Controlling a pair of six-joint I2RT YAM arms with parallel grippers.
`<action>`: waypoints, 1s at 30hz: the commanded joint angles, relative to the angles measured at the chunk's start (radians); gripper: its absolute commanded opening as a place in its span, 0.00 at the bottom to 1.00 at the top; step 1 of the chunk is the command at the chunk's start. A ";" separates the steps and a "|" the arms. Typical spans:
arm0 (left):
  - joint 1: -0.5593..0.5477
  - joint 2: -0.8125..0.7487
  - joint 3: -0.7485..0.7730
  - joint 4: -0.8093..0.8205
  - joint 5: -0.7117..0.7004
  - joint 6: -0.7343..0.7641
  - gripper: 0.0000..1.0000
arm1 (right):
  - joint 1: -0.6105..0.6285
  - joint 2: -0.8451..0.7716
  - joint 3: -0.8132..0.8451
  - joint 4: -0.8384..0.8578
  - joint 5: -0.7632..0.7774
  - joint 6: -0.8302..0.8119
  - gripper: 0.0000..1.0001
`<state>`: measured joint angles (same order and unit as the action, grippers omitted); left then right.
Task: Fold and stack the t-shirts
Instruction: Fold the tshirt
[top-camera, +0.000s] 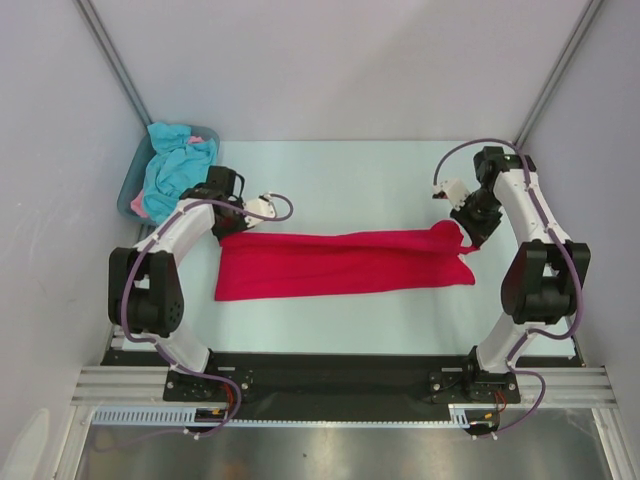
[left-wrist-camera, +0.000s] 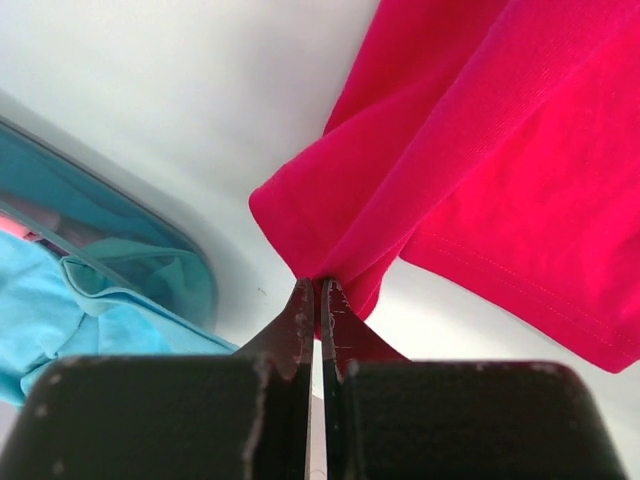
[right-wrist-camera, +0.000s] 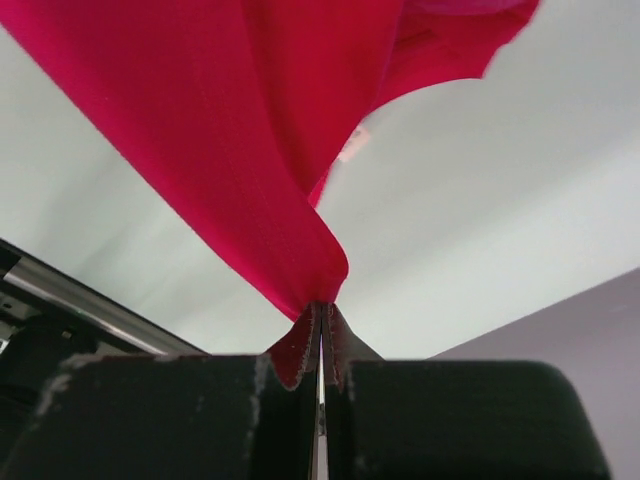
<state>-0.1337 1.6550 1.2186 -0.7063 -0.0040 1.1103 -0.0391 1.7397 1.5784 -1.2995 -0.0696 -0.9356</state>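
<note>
One red t-shirt lies drawn out as a long, flat band across the middle of the counter, running from the left arm's side to the right arm's side. Its near edge rests on the surface, and its right end is bunched into a small lump.

Two arms are in view, each with one pincer, and both pincers grip this same shirt. The left pincer has its jaws pressed almost together on a gathered corner at the shirt's far left end. In the left wrist view the cloth fans out from that pinch, with a stitched hem showing on the right. The right pincer is likewise clamped down narrow on a twisted point of red cloth at the shirt's right end, and the fabric spreads out from the fingertips in a broad fold.

One grey-blue tub stands at the far left corner of the counter, just beyond the left arm's wrist. Inside it is a crumpled turquoise t-shirt heaped above the rim, and one small patch of pink cloth shows at its near side. How many garments the heap holds cannot be told.
</note>
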 joint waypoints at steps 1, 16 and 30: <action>0.003 -0.004 0.005 -0.012 -0.030 0.051 0.00 | 0.031 -0.045 -0.041 -0.012 0.028 0.004 0.00; -0.003 0.038 0.042 -0.070 -0.016 0.063 0.00 | 0.096 -0.005 -0.112 0.057 0.007 0.044 0.00; -0.003 0.055 0.065 -0.142 -0.004 0.077 0.00 | 0.070 -0.006 -0.121 0.052 0.027 0.018 0.00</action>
<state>-0.1352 1.7077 1.2438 -0.8139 -0.0074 1.1534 0.0349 1.7412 1.4654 -1.2362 -0.0639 -0.9024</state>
